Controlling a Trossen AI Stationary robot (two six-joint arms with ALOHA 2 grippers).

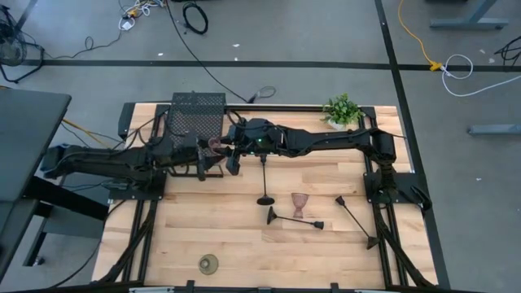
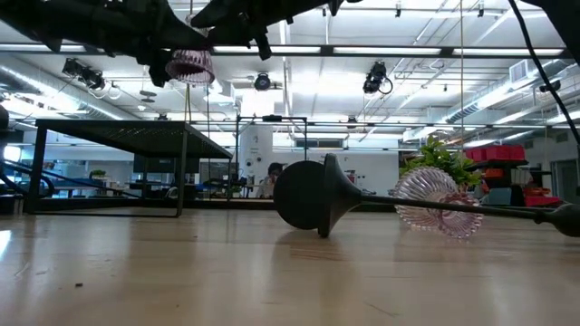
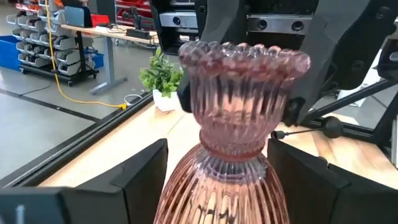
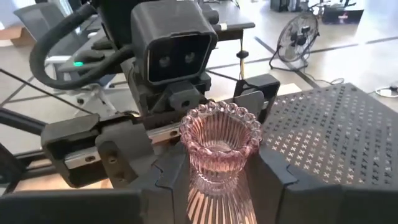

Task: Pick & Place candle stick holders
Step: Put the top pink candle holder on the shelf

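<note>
**Ana:** Beside the mesh box [image 1: 198,114], at its near corner, both arms meet over one pink goblet [image 1: 216,146]. It hangs in the air, well above the worktop [image 1: 244,244].

**Ben:** Who has it?

**Ana:** I judge this a hand-over. The right hand [image 4: 217,177] is clenched on the goblet's stem, while the left hand [image 3: 217,180] is closing in, its fingers wide to either side of the goblet's lower half, not touching the glass as far as I can see.

**Ben:** So what does the next move call for?

**Ana:** Probably the left hand closing on the goblet, so the right hand can let go of it. Then the left arm can carry it to wherever it belongs; I cannot tell the target.

**Ben:** Room?

**Ana:** Tight at the mesh box itself. Farther from the box, toward the near edge, lie a second goblet [image 1: 300,204], three black stems [image 1: 291,218] and the olive-gold holder [image 1: 209,263]. The potted plant [image 1: 343,110] sits along the back edge, well apart from the box.
</note>
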